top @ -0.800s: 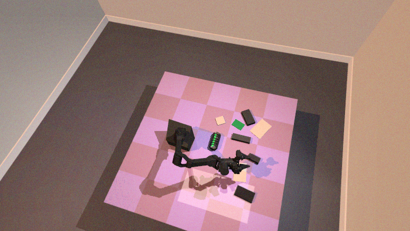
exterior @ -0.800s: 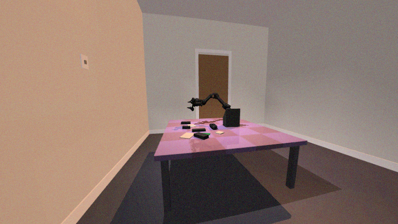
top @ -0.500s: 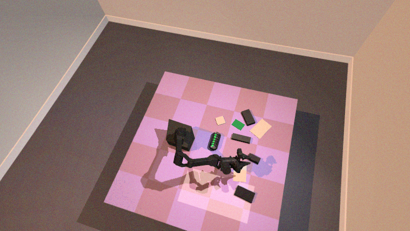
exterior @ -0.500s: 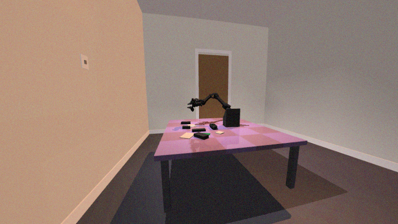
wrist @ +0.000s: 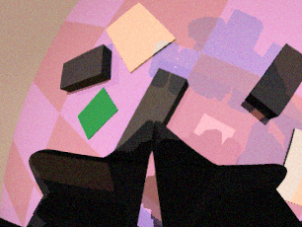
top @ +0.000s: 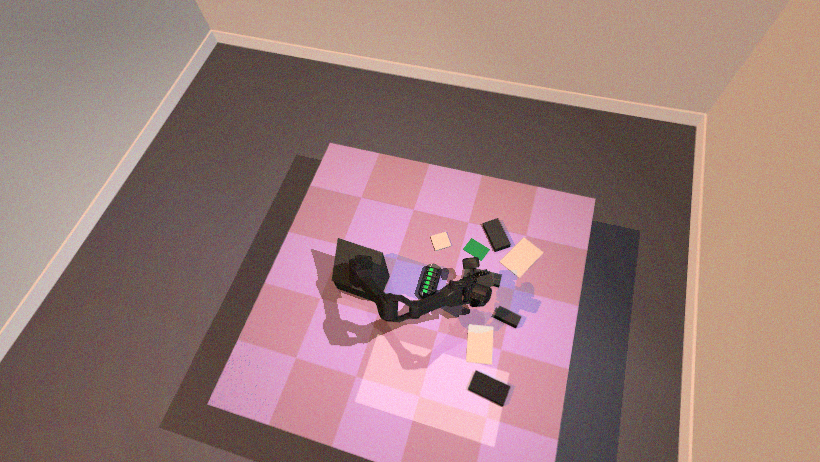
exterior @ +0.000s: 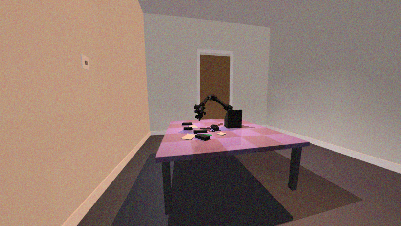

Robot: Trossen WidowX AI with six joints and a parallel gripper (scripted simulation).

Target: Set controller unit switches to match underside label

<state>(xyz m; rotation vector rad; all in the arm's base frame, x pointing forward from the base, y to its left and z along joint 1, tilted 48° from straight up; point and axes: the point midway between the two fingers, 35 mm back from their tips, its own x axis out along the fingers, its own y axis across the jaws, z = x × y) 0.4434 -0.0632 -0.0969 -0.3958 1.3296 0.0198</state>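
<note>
The dark grey controller unit (top: 422, 289) (exterior: 214, 127) sits on the bench between the arm's base and the loose modules. Its row of switches faces up, with green showing along it in the top view; single switch positions are too small to tell. The label is hidden underneath. The unit is outside the wrist view. My gripper (wrist: 152, 125) (exterior: 199, 119) is shut and empty, its fingertips meeting in the wrist view. It hangs above the bench, beyond the unit from the base, over a long dark block (wrist: 163, 94) (exterior: 200, 131).
Dark blocks (top: 495, 234) (top: 507, 316) (top: 488, 387) lie around the gripper's area. A green card (top: 476, 249) (wrist: 98, 114), a large cream card (top: 521, 257) (wrist: 139, 37), another cream card (top: 479, 345) and a small cream square (top: 440, 241) lie flat. The black base box (top: 360, 269) (exterior: 233, 118) stands behind the unit.
</note>
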